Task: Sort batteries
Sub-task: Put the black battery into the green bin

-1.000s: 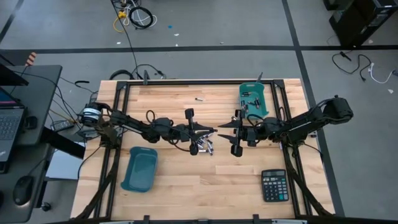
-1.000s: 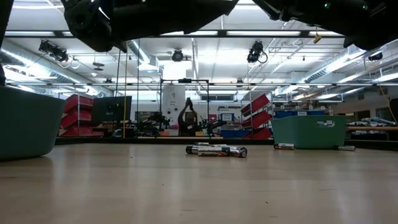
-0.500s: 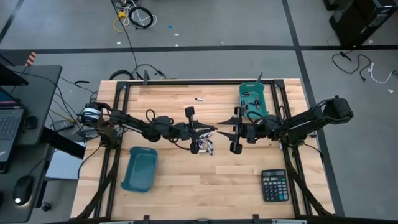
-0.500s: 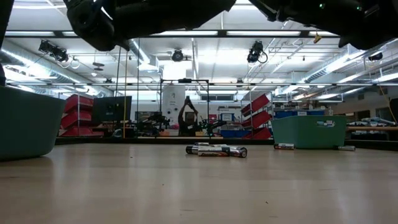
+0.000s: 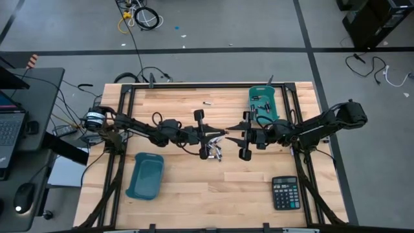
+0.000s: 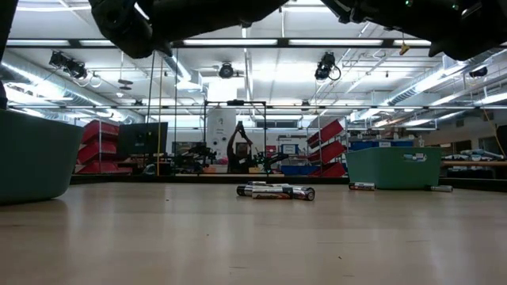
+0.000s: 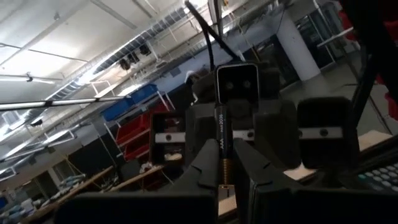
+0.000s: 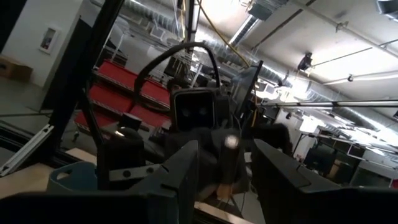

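My left gripper (image 5: 221, 135) hovers over the table's middle, shut on an AAA battery (image 7: 223, 134). My right gripper (image 5: 229, 133) faces it from the right and is open. Its fingers (image 8: 186, 168) stand on either side of the battery's round free end (image 8: 230, 142) without touching it. Below both grippers, a small pile of batteries (image 5: 214, 154) lies on the table, also seen in the low view (image 6: 276, 191). One battery (image 5: 207, 103) lies alone toward the far edge. My left gripper pinches the battery's rear part (image 7: 225, 173) between its two fingers. The fingers come roughly level from the table's left, and the battery lies along them. Its front part sticks out past the fingertips toward my right gripper. It is lifted clear of the table.
A teal bin (image 5: 266, 97) with several batteries in it stands at the far right, and another teal bin (image 5: 146, 176) at the near left. A black calculator (image 5: 284, 193) lies near the right front corner. Bare wood lies between the pile and the near edge.
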`<state>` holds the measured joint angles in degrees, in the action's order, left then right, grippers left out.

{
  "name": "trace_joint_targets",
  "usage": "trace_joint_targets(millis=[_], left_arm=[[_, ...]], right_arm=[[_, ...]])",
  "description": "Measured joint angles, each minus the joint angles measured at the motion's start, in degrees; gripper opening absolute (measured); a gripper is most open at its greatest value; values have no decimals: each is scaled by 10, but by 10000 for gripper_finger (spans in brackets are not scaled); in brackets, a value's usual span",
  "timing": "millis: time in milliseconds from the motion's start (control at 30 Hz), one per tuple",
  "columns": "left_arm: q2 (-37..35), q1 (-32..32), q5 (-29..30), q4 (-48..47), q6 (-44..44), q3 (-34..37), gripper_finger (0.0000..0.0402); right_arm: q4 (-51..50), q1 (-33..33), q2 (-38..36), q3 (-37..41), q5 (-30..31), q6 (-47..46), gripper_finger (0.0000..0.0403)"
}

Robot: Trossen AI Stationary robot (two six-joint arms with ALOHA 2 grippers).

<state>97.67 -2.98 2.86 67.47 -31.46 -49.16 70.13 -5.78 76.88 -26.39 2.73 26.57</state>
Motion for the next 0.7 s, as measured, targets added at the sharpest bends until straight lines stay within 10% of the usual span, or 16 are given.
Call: trace_joint_targets(millis=[700], left_arm=[[9, 0, 1, -25, 0, -15, 12]], right_arm=[[-3, 0, 0, 0, 0, 1, 135]])
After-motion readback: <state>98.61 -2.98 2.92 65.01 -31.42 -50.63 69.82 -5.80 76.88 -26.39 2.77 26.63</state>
